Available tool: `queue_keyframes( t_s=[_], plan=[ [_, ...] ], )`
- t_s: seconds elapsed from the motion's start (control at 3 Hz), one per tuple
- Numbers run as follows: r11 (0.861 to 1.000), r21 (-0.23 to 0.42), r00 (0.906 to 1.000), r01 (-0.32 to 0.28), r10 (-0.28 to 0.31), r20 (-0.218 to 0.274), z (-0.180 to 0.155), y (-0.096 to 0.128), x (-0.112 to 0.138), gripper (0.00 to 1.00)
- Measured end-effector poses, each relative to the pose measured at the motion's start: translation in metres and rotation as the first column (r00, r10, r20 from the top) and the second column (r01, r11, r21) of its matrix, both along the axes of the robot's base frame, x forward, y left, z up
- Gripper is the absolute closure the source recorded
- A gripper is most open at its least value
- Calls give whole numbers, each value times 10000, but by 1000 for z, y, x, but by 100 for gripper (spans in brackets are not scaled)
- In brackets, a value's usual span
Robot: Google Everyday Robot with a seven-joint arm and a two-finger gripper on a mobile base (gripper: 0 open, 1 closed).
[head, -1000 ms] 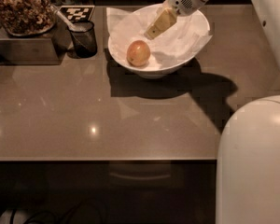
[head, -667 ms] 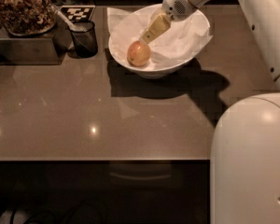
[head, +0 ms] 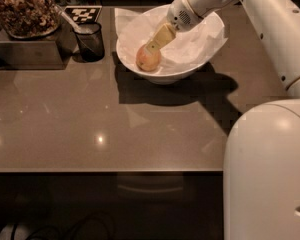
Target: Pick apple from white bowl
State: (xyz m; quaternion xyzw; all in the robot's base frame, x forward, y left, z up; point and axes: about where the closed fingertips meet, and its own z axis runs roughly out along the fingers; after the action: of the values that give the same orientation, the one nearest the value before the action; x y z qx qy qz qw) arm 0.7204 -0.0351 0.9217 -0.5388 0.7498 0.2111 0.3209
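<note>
The apple point(head: 147, 59), yellowish-orange with a reddish blush, lies in the left part of the white bowl point(head: 200, 64), on crumpled white paper. My gripper point(head: 155, 43) reaches down into the bowl from the upper right. Its yellowish tip rests at the apple's upper right side, touching or nearly touching it. The white arm runs back to the right edge of the view.
A small dark cup point(head: 90, 41) with a spoon stands left of the bowl. A container of brown nuts point(head: 22, 11) sits on a metal box at the far left. A black-and-white marker tag point(head: 82, 14) lies behind the cup. The table's front edge point(head: 105, 170) runs across the lower view.
The gripper has moved down and left inside the bowl, from above the paper to the apple's upper right side. The apple and bowl have stayed in place.
</note>
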Motion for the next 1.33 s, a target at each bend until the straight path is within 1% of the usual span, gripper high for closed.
queue_keyframes(
  t_s=[0.67, 1.33],
  plan=[
    [9999, 12, 9995, 134, -134, -287, -18, 11, -2, 27],
    [9985, 176, 9970, 522, -511, -583, -35, 20, -1, 27]
  ],
)
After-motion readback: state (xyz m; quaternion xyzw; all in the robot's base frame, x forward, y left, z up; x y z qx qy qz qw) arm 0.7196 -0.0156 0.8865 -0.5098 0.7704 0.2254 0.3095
